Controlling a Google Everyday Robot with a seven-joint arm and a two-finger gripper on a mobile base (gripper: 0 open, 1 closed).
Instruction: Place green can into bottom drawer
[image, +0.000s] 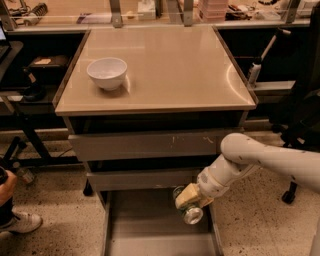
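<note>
While my arm reaches in from the right, my gripper (189, 199) hangs over the right side of the open drawer (150, 222), just below the middle front (145, 179), clamped on the can (192, 215). One silver end of the can faces outward. A bowl (107, 73) sits on the top (175, 65), at its left.

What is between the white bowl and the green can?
In the camera view: bare tabletop, then the top drawer front and middle drawer front. The gripper holds the green can over the open bottom drawer, on its right side.
</note>
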